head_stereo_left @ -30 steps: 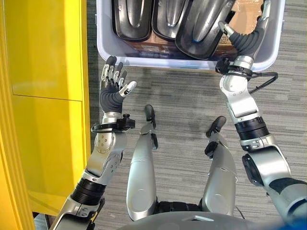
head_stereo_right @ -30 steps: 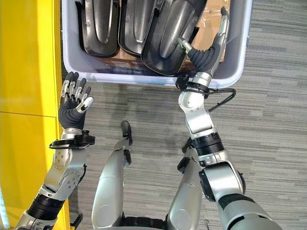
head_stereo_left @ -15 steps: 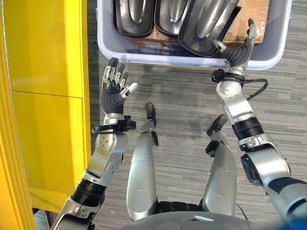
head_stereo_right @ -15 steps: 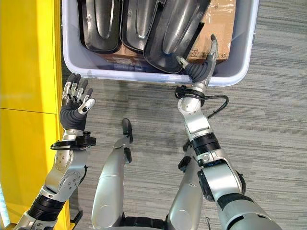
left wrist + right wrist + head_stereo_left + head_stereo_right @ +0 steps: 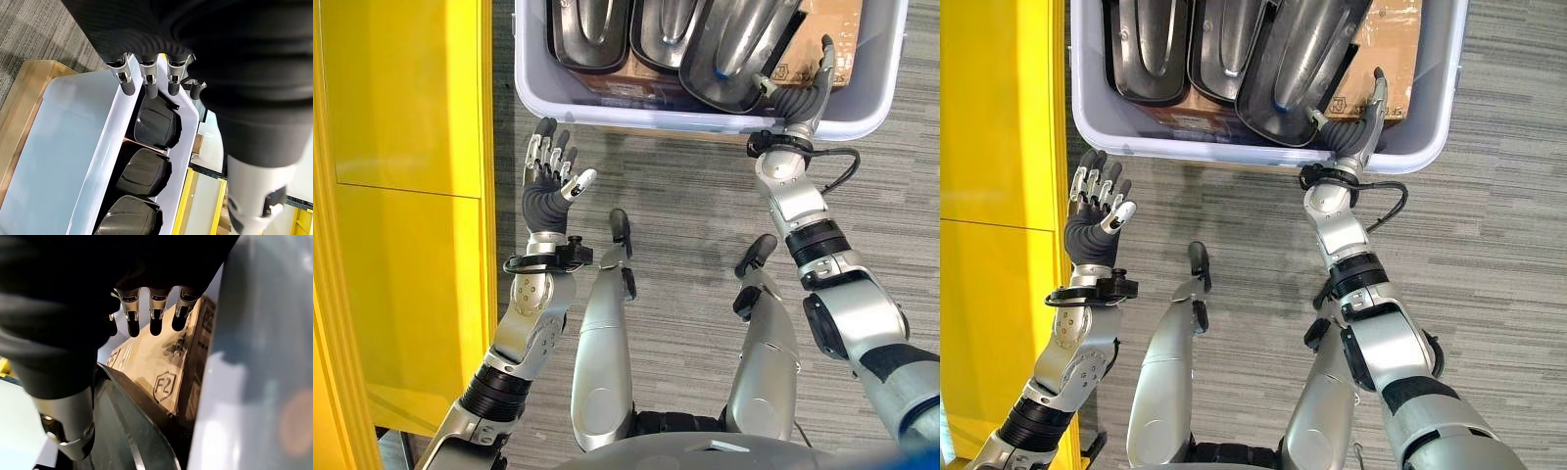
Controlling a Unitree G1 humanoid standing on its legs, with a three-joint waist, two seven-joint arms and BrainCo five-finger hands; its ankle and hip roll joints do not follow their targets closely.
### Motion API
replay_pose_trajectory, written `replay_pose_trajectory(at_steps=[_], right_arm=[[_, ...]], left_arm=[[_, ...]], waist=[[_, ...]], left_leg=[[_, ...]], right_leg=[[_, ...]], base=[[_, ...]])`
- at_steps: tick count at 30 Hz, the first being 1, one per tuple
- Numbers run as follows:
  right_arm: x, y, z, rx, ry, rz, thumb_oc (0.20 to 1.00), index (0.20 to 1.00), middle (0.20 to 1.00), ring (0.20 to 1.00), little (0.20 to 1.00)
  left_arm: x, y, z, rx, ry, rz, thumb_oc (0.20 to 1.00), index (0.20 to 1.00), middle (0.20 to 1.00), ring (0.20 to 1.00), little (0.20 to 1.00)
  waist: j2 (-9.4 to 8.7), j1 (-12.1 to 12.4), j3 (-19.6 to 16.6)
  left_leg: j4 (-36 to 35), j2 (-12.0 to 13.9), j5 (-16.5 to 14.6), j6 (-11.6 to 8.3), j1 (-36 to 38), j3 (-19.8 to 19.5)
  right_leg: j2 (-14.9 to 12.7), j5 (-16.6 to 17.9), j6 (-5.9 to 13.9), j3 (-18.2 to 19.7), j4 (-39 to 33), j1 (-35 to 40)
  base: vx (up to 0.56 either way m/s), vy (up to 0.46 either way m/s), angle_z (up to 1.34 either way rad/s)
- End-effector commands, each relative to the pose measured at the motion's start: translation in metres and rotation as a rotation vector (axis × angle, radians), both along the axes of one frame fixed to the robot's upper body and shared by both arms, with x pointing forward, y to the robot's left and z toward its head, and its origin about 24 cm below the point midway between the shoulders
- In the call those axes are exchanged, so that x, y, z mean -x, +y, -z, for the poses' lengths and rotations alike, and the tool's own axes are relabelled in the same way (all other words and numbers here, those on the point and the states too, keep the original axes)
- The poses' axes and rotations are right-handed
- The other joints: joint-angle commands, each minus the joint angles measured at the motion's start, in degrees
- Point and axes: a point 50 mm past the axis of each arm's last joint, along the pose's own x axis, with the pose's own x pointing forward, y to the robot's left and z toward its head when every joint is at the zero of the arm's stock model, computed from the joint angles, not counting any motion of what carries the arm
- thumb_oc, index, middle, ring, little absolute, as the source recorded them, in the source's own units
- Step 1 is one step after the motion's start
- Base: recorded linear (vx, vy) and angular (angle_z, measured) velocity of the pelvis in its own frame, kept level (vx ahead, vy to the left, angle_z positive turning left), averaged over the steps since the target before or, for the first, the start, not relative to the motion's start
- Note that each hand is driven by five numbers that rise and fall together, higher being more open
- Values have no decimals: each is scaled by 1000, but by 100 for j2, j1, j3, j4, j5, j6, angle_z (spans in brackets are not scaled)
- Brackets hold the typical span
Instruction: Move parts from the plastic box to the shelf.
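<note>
A pale plastic box (image 5: 607, 106) stands on a wooden support ahead of me and holds three black moulded parts side by side (image 5: 582, 34) (image 5: 666, 24) (image 5: 739, 49) on cardboard (image 5: 827, 29). My right hand (image 5: 800, 96) is open at the box's near wall. Its straight fingers (image 5: 155, 318) point over the cardboard, and its thumb is close to the rim of the rightmost part (image 5: 122, 435). My left hand (image 5: 548, 186) is open, fingers spread, held up just short of the box's near left corner and holding nothing. The yellow shelf (image 5: 401, 147) stands along my left.
Grey striped carpet (image 5: 685, 186) lies between me and the box. In the left wrist view the box (image 5: 73, 147) rests on a wooden board (image 5: 24, 107). The shelf's yellow panel runs close beside my left arm.
My right hand has moved down at the box's near wall, fingers still straight. The left hand has barely moved. The view has shifted slightly.
</note>
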Motion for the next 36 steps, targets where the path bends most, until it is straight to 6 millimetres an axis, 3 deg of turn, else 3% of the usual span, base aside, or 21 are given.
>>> replay_pose_trajectory(at_steps=[1,2,3,10,20,30,36], right_arm=[[-4,-8,6,-26,41,19,1000,1000,1000,1000,1000],[-4,-8,4,-27,36,19,1000,1000,1000,1000,1000],[-6,-8,7,-28,55,20,1000,1000,1000,1000,1000],[-11,-11,14,-10,125,28,1000,1000,1000,1000,1000],[-19,-34,30,-36,283,80,1000,1000,1000,1000,1000],[-19,-52,34,-37,363,116,1000,1000,1000,1000,1000],[-21,-53,27,-3,358,116,1000,1000,1000,1000,1000]], left_arm=[[16,-9,-23,11,-138,65,1000,1000,1000,1000,1000],[16,-9,-24,11,-142,65,1000,1000,1000,1000,1000],[16,-9,-24,12,-140,66,1000,1000,1000,1000,1000],[15,-12,-24,13,-139,87,1000,1000,1000,1000,1000],[14,-18,-26,10,-149,115,1000,1000,1000,1000,1000],[12,-21,-29,11,-157,129,1000,1000,1000,1000,1000],[13,-22,-30,14,-160,133,1000,1000,1000,1000,1000]], waist=[[247,147,-108],[243,138,-108],[252,159,-108],[256,238,-108],[253,397,-108],[223,521,-108],[186,596,-108]], left_leg=[[-92,307,-494,-465,509,-140],[-106,291,-367,-426,403,-125],[-88,305,-493,-467,498,-152],[-41,298,-505,-478,450,-207],[73,240,-543,-449,322,-304],[230,197,-590,-422,99,-427],[289,147,-604,-400,-8,-543]], right_leg=[[-422,-293,546,686,467,-161],[-432,-171,482,650,419,-246],[-423,-297,546,665,466,-153],[-413,-329,553,601,488,-99],[-407,-351,558,489,497,-26],[-405,-386,557,377,530,6],[-387,-389,556,331,529,-10]], base=[[-72,7,3],[-1,2,3],[0,0,0],[10,-1,0],[0,0,0],[8,6,7],[8,23,7]])
